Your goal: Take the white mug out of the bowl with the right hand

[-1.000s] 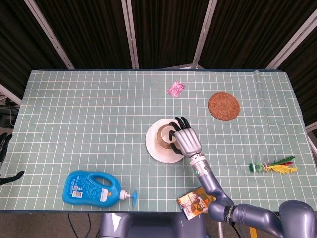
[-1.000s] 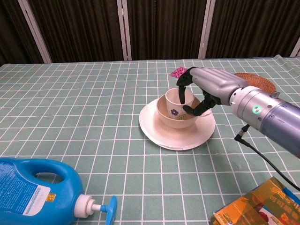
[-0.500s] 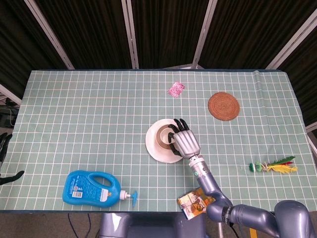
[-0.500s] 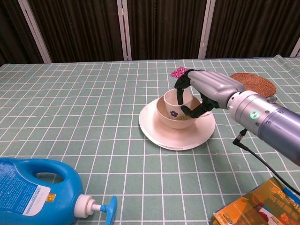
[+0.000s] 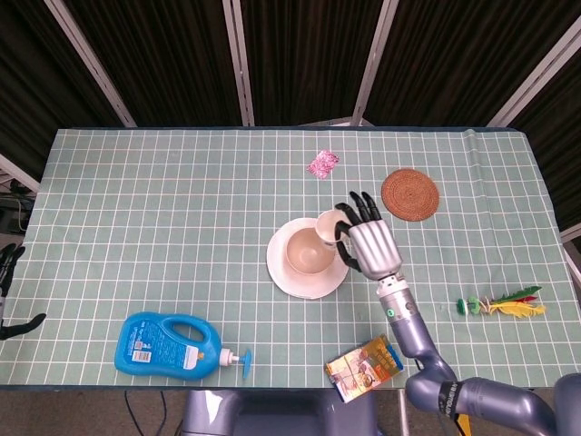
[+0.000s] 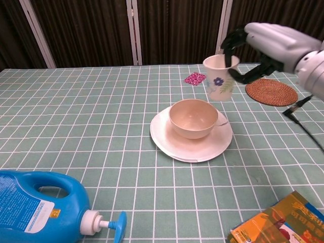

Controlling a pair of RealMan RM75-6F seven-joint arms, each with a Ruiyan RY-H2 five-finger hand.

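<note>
Head view, right hand: I have my right hand (image 5: 368,243) just right of the bowl, its dark fingers (image 5: 349,212) wrapped around the white mug (image 5: 328,225).
Head view, mug: it sits at the hand's left edge, over the upper right rim of the plate, beside the bowl and outside it.
Head view, bowl: the cream bowl (image 5: 307,253) rests on the white plate (image 5: 283,277) with nothing in it.
Head view, left hand: I can only see dark fingertips of my left hand (image 5: 11,262) at the far left edge of the frame; they are spread.
Head view, table: a blue detergent bottle (image 5: 168,344) with a pump lies near the front left, a colourful packet (image 5: 363,365) near the front edge, a woven coaster (image 5: 409,193) to the back right, a pink wrapper (image 5: 323,163) at the back, and a feathered shuttlecock (image 5: 504,304) far right.

Chest view, right hand: my hand (image 6: 271,44) is raised at the upper right, pinching the mug (image 6: 219,77) by its rim, with one finger inside.
Chest view, mug: it hangs in the air, tilted a little, flower print facing me, above and behind the right side of the bowl (image 6: 193,118), apart from it.
Chest view, plate: the plate (image 6: 173,146) sits flat on the green checked cloth (image 6: 91,121).
Chest view, nearby: the coaster (image 6: 271,92) lies just right of the mug, the pink wrapper (image 6: 195,78) just left of it.
</note>
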